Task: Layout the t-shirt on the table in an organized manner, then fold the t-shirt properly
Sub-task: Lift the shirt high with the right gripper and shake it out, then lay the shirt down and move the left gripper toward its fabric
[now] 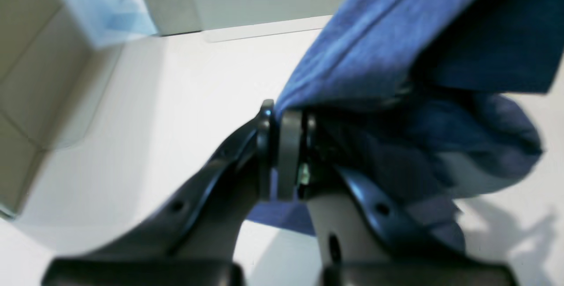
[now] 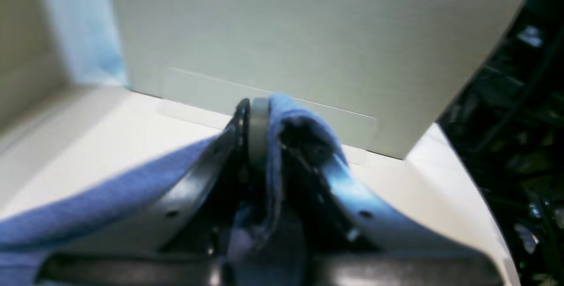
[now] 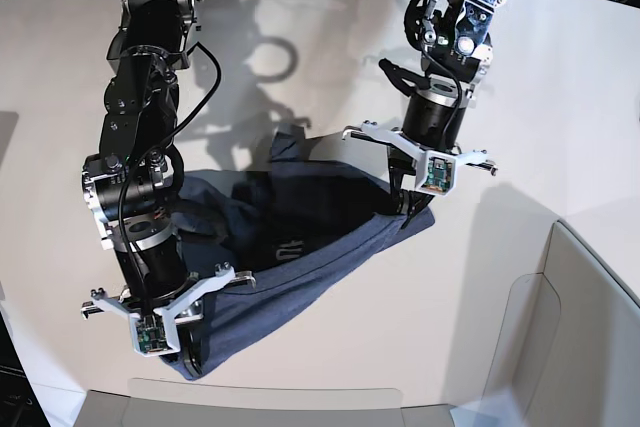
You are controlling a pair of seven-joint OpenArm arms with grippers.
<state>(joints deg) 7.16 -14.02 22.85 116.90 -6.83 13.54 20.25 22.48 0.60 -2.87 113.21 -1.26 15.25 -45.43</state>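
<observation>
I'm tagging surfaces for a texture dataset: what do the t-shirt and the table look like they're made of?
The t-shirt: soft knit fabric, probably cotton jersey, matte heathered navy; it drapes and bunches where each hand pinches it, with a stitched hem in the left wrist view. The table: hard, smooth off-white top, likely laminate or painted board; it takes crisp shadows with only a faint sheen.

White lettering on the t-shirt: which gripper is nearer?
Right. The right gripper pinches the t-shirt hem just below-left of the lettering; the left gripper grips the far corner.
</observation>
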